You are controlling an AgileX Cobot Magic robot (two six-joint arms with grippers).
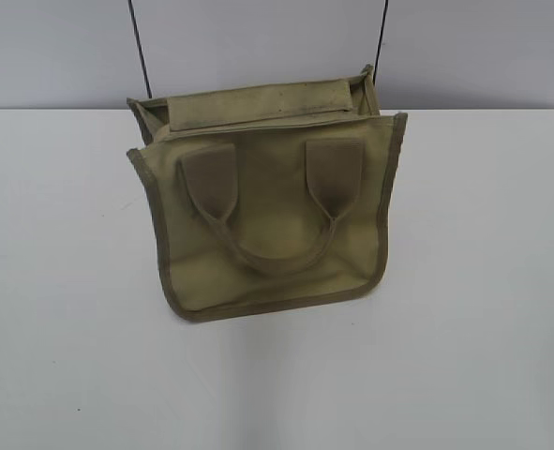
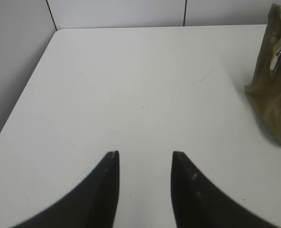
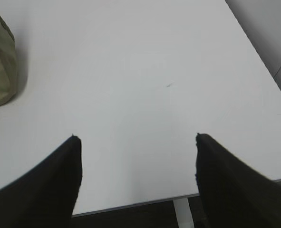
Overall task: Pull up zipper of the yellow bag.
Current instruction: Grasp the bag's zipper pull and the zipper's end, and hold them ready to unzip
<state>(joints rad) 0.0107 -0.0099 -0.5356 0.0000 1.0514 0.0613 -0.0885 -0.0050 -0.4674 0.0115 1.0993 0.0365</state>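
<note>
The yellow bag (image 1: 277, 216) lies on the white table, its front with two handle patches and a looped handle facing up, top edge toward the wall. Its corner also shows in the left wrist view (image 2: 273, 95) and in the right wrist view (image 3: 0, 71). A small silver metal piece (image 2: 276, 58) hangs at the bag's top end; I cannot tell whether it is the zipper pull. My left gripper (image 2: 145, 154) is open and empty over bare table, left of the bag. My right gripper (image 3: 136, 137) is wide open and empty, right of the bag. Neither gripper shows in the exterior view.
The white table (image 1: 70, 328) runs to a grey wall behind the bag. Two thin black cables (image 1: 141, 47) hang down the wall. The table's edge (image 3: 130, 204) and a white leg show under my right gripper. The table's left edge (image 2: 16, 109) is close to my left gripper.
</note>
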